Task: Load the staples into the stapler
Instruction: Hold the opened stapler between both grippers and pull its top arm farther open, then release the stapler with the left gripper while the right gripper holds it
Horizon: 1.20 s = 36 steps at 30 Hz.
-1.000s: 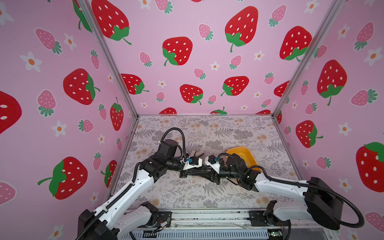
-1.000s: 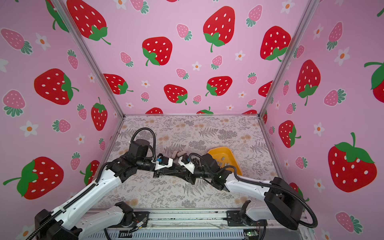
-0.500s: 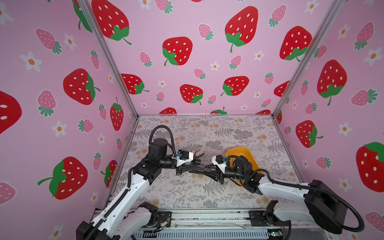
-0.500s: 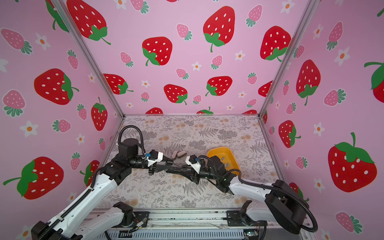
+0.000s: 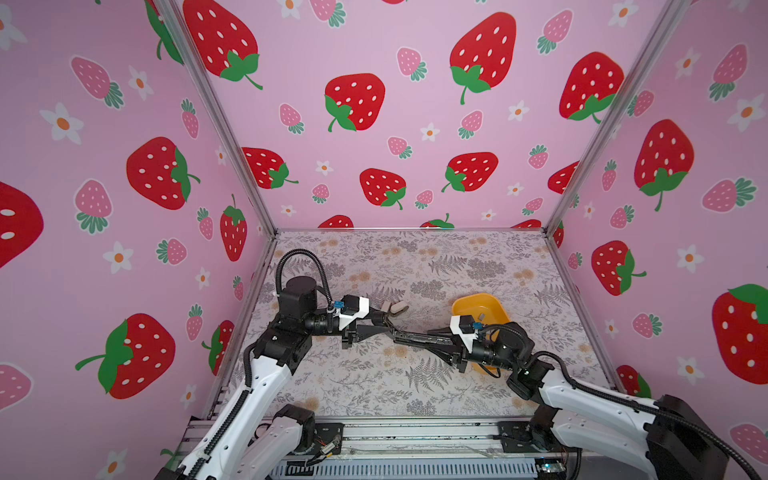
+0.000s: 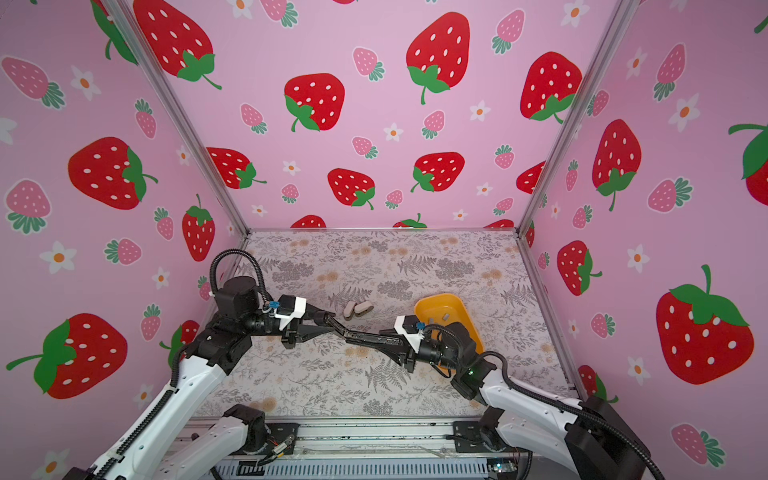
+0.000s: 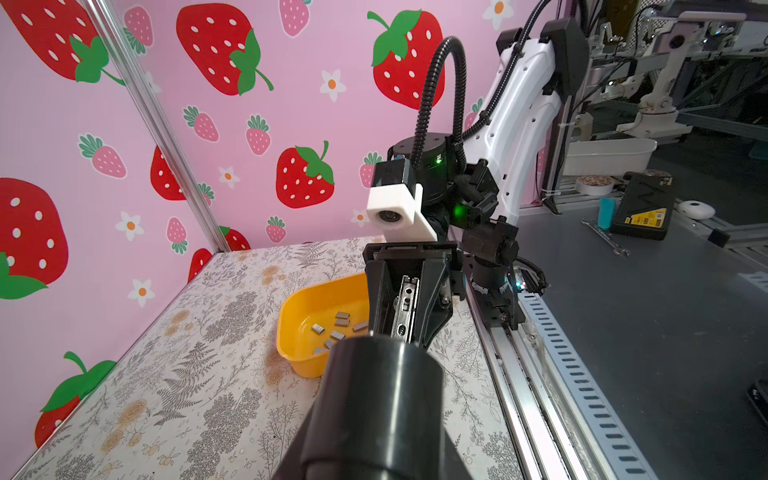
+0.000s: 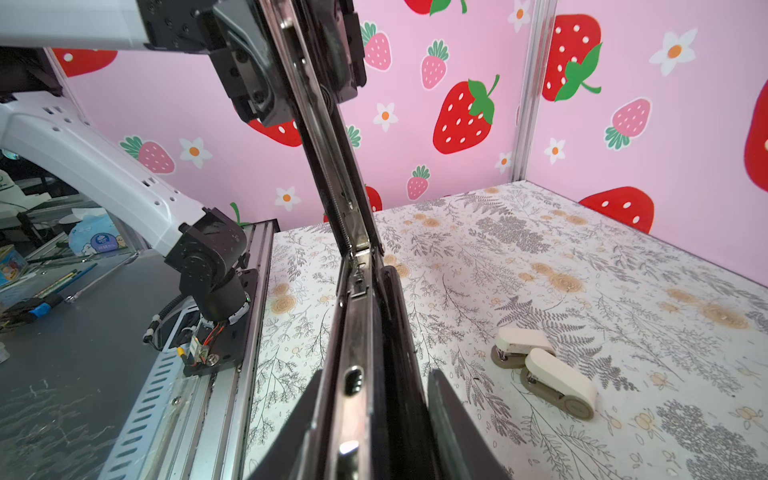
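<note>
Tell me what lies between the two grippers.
An opened black stapler spans from left gripper to right gripper, gripped by both; shown in both top views.

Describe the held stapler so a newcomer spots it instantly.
Above the middle of the floral table, the black stapler spans from left gripper to right gripper. Unlike the small whitish staplers lying behind it, it is long, dark and hinged open.
</note>
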Available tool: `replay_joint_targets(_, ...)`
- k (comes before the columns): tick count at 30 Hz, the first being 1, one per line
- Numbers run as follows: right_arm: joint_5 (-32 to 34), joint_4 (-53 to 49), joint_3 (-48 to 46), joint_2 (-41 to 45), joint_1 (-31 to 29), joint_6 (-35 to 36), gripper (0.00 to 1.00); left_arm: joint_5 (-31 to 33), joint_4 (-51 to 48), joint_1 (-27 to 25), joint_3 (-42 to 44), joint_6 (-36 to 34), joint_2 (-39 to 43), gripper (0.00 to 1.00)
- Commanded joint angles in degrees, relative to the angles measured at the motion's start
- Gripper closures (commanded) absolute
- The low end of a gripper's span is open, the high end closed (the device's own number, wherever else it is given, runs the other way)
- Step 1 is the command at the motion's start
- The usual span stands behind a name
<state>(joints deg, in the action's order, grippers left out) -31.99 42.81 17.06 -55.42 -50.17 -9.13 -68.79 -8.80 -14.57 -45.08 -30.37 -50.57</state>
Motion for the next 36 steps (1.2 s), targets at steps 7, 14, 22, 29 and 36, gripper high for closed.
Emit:
replay_joint_targets(7,-1.7,-4.1,-1.0,8.7,-0.1,3.6,1.0,20.5,7.2,2.9,1.7,5.6,6.3,0.77)
replay_joint_targets(14,3.0,-4.1,-1.3,11.9,-0.2,2.4,1.0,29.2,11.0,2.9,4.8,9.2,9.4,0.6)
replay_joint_targets(22,8.9,-3.2,-1.1,10.0,-0.3,0.1,1.0,38.5,11.0,2.9,4.5,12.8,9.2,0.44)
replay_joint_targets(29,12.7,-1.7,-1.0,8.7,-0.4,-2.4,1.0,50.5,9.8,2.9,3.5,16.1,8.4,0.42)
replay_joint_targets(36,32.0,3.8,-2.7,7.7,-7.8,-6.1,1.0,51.2,12.2,2.9,4.8,19.7,8.6,0.42)
